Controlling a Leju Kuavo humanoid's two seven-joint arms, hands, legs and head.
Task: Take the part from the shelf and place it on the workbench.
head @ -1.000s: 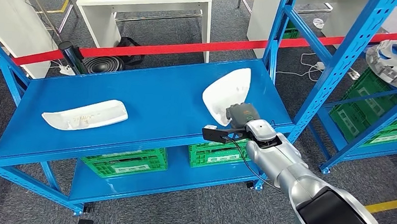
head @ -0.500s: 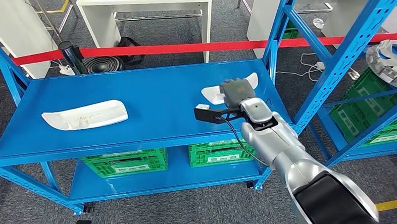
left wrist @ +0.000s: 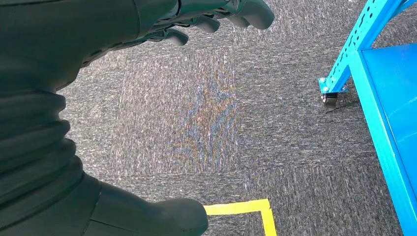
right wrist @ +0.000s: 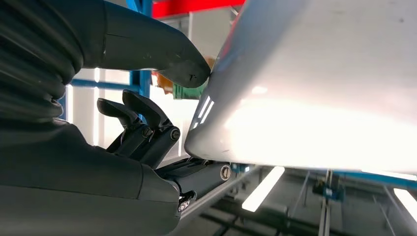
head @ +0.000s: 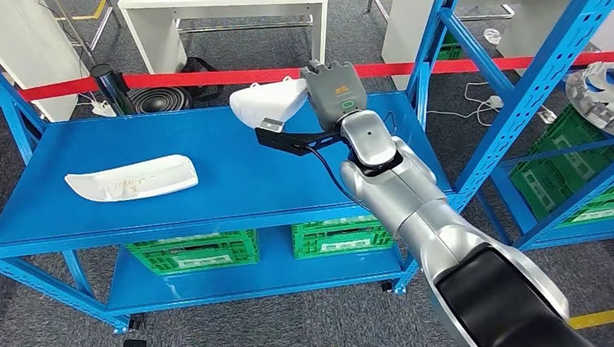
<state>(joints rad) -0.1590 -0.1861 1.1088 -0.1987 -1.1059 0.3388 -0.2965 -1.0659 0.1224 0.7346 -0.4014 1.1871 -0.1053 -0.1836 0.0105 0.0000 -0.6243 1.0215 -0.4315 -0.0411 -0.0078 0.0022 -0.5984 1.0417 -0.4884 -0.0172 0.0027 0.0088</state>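
My right hand [head: 332, 92] grips a white curved plastic part [head: 266, 105] and holds it in the air above the back of the blue shelf top [head: 234, 158]. In the right wrist view the part's white surface [right wrist: 314, 88] is close up, with the thumb [right wrist: 162, 54] pressed against its edge and the darker fingers [right wrist: 142, 125] beneath it. A second white part [head: 132, 177] lies flat on the left side of the shelf top. My left hand [left wrist: 83, 73] hangs over grey carpet, its fingers apart and holding nothing.
A red barrier tape [head: 214, 77] runs behind the shelf. White tables [head: 217, 13] stand beyond it. Another blue rack [head: 572, 115] with green crates [head: 577, 173] stands at the right. Green crates [head: 195, 251] sit on the lower shelf.
My right hand lifted the white part off the right side of the shelf top and carried it up and to the left. The other part stayed put.
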